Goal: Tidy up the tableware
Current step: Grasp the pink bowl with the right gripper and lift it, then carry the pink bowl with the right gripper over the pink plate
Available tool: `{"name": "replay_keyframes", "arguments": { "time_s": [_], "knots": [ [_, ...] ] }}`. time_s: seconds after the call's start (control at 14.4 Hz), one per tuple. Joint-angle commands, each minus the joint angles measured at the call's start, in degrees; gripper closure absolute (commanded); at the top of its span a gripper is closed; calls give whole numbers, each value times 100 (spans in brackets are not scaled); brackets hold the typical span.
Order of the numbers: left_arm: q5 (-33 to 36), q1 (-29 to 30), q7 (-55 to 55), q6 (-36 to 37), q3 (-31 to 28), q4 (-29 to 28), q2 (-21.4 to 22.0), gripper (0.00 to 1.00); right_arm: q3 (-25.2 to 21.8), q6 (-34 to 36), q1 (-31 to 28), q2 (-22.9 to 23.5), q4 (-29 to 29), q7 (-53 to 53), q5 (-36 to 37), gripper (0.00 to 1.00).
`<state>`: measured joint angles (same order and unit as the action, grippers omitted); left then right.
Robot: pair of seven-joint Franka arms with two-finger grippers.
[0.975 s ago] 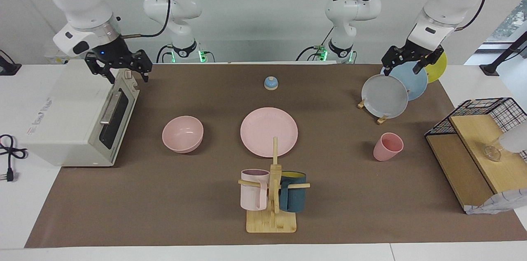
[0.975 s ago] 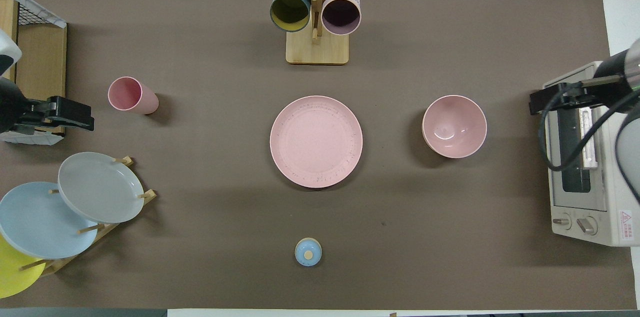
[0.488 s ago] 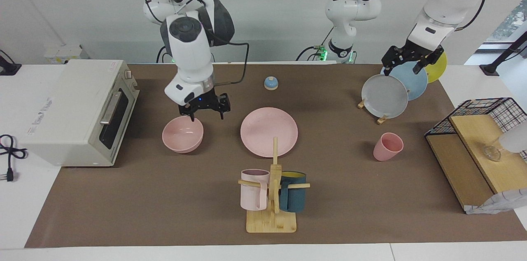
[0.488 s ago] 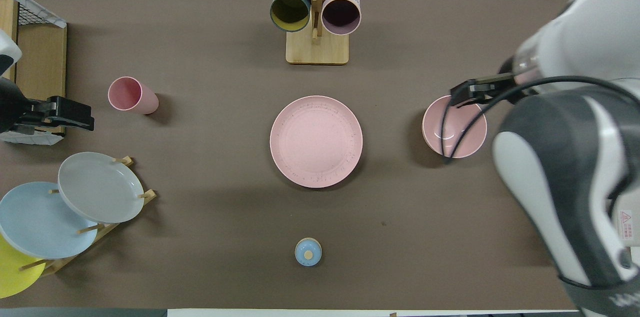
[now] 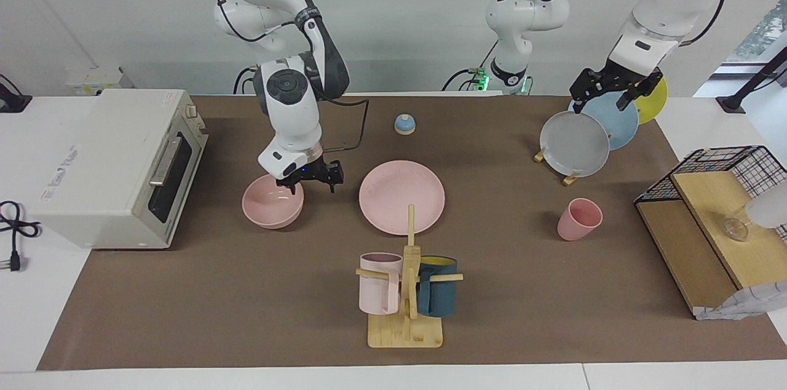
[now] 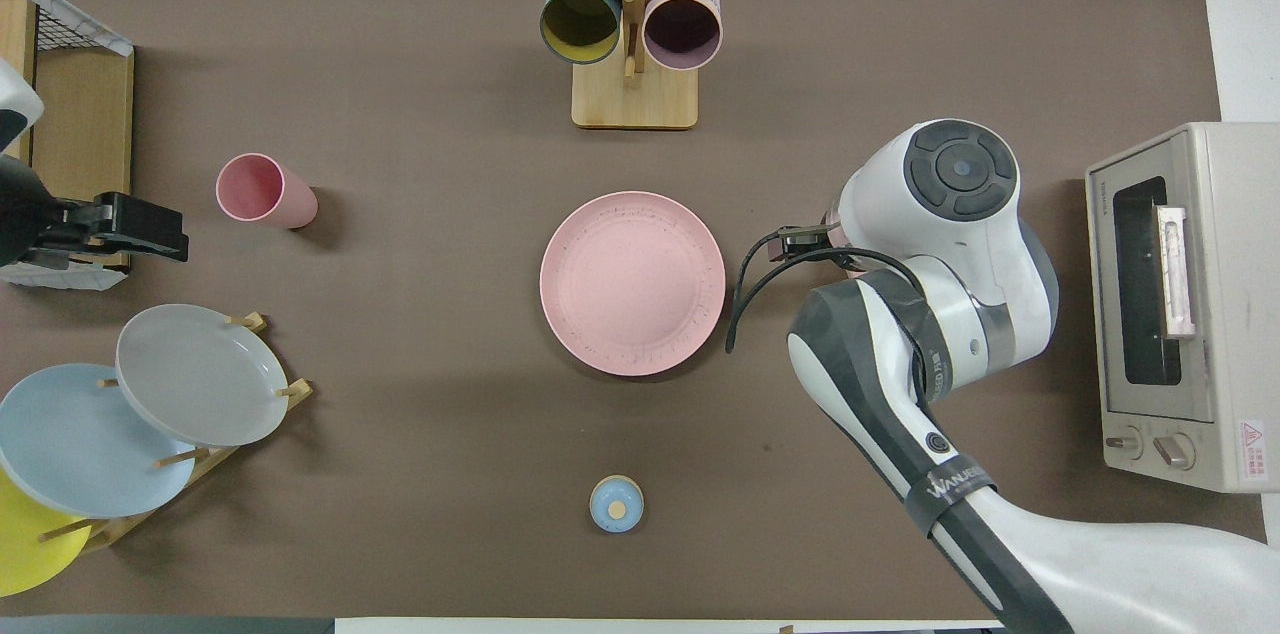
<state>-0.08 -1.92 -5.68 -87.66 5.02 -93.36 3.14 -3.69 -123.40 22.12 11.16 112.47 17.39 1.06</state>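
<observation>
The white table (image 5: 307, 378) carries a brown mat (image 5: 246, 304). On the mat stand a pink plate (image 5: 402, 196), pink bowl (image 5: 270, 204), pink cup (image 5: 578, 219), blue bell (image 5: 404, 124), wooden mug rack (image 5: 405, 331) and plate rack (image 5: 570, 178). A toaster oven (image 5: 104, 168) and a wire-topped wooden shelf (image 5: 707, 236) occupy the table's ends.

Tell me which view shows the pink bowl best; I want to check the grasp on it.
The facing view: the pink bowl is nearly whole there, with the right gripper at its rim, jaws open. In the overhead view the right arm covers the bowl almost entirely.
</observation>
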Motion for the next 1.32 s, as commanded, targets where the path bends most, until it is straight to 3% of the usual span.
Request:
{"name": "replay_keyframes", "arguments": {
  "time_s": [0.0,0.14,0.35,0.56,0.98,1.11,1.25],
  "knots": [
    [96,43,-4,65,34,-77,108,0,17,-420,-233,-150,495,-357,52,0],
    [96,43,-4,65,34,-77,108,0,17,-430,-340,-79,496,-500,61,0],
    [96,43,-4,65,34,-77,108,0,26,-456,-313,25,522,-587,87,20],
    [96,43,-4,65,34,-77,108,0,26,-518,-296,123,522,-640,96,32],
    [96,34,-56,48,34,-77,108,0,26,-536,-295,167,522,-666,105,69],
    [96,34,-21,30,34,-86,108,0,17,-510,-287,193,513,-675,157,100],
    [96,34,-47,39,34,-77,108,0,26,-422,-260,202,452,-675,359,100]
  ]
}}
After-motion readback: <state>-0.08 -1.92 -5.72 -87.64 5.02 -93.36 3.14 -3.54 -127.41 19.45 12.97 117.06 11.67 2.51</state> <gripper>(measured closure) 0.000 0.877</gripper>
